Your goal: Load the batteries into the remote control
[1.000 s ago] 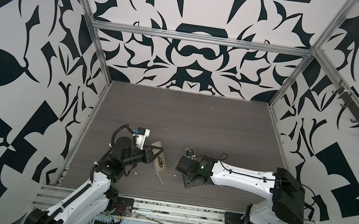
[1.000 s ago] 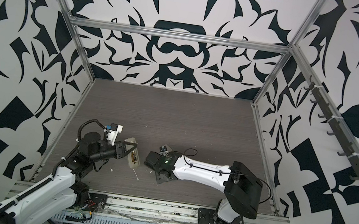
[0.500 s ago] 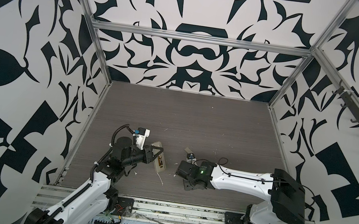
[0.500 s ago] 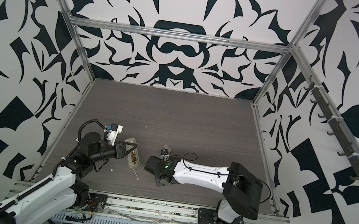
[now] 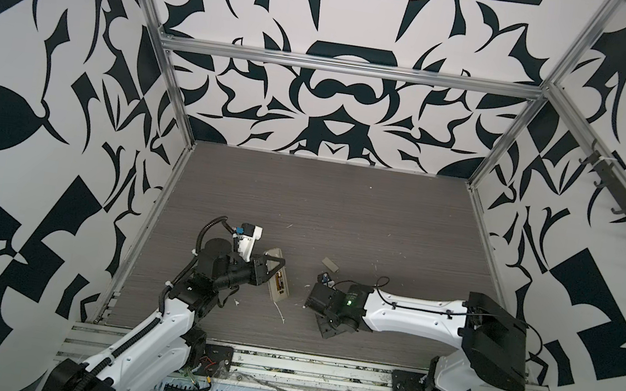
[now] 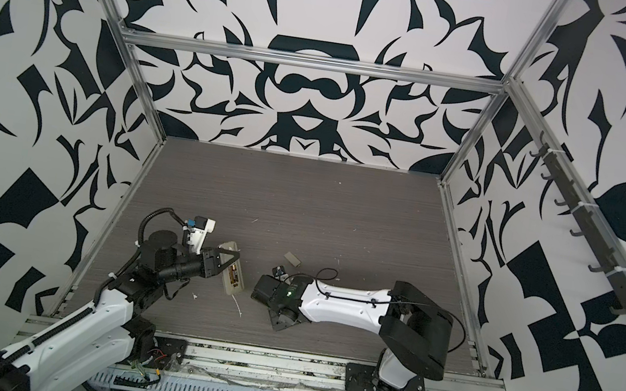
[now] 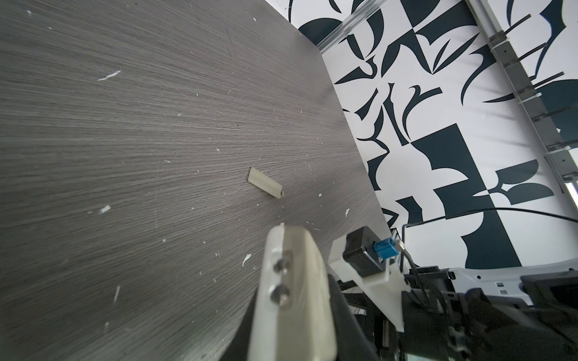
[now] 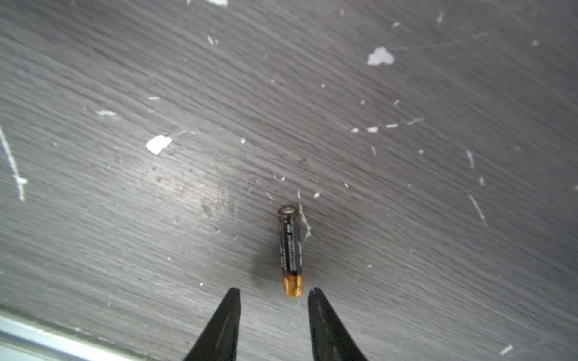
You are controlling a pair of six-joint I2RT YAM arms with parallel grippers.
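On grained grey tabletop (image 8: 125, 218), 1 slim black-and-copper battery (image 8: 291, 253) lies before right tool (image 8: 275, 293).

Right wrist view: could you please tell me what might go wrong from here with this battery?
The battery lies off-centre, beside one tip of the open right end effector; closing could knock it rolling. Only its gold end reaches the tips, so any pinch may be shallow and slip.

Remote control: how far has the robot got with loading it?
Done: the cover lies off on the table, and one battery seems seated in the remote control, gripped by the left claw. In hand: the right claw, open, hovers at the second battery on the table. To do: grasping and inserting it, closing the cover.
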